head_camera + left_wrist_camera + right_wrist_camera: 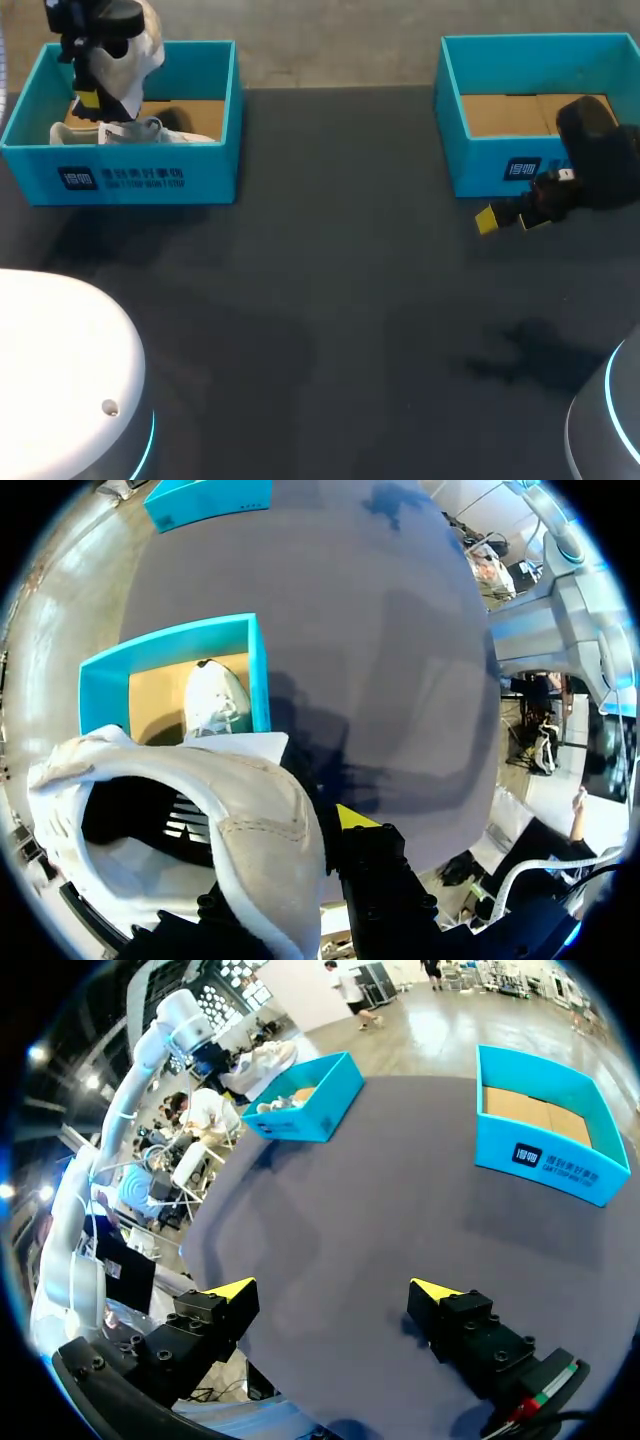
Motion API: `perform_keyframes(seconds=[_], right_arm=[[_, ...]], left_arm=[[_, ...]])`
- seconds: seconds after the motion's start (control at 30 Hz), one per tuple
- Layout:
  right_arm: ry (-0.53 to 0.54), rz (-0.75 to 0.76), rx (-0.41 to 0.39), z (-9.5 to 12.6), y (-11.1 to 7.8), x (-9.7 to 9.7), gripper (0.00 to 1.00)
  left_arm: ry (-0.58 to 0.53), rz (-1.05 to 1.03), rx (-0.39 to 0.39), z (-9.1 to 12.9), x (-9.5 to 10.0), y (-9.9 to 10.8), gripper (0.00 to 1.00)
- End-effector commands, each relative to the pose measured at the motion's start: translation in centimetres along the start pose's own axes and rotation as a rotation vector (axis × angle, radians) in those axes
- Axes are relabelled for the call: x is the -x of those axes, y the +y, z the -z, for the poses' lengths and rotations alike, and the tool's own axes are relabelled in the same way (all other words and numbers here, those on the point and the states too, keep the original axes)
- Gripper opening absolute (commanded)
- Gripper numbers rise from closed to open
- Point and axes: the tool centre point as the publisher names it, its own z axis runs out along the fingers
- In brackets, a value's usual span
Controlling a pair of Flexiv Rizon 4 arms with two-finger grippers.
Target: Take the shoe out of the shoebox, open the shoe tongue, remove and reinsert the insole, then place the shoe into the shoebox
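Observation:
My left gripper [92,97] hangs over the left blue shoebox [150,178], shut on a white shoe [143,48] that it holds above the box. In the left wrist view the gripper [300,830] pinches the shoe's collar [250,820]; one finger is hidden behind the shoe, whose opening faces the camera. A second white shoe [140,130] lies inside the box [258,670] below. My right gripper [512,216] stands open and empty, high over the table in front of the right blue shoebox [500,170]. From the right wrist its fingers [230,1290] are spread wide, far from the held shoe [262,1060].
The right shoebox [550,1150] holds only its cardboard floor [510,113]. Dark table [330,300] stretches between the two boxes. White robot bases [60,370] sit at the near corners.

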Motion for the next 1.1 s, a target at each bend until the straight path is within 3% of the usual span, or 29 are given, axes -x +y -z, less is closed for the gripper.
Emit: perform_keyframes(seconds=[0.03,0.8,1.1], right_arm=[[-0.001,-0.001,-0.001,-0.2,0.0,0.0,1.00],[-0.001,-0.001,-0.001,-0.2,0.0,0.0,1.00],[-0.001,-0.001,-0.001,-0.2,0.0,0.0,1.00]], left_arm=[[0.000,-0.001,0.000,0.2,0.0,0.1,0.00],[0.000,-0.001,0.000,0.2,0.0,0.1,0.00],[-0.036,-0.009,0.008,0.0,3.1,5.5,0.00]])
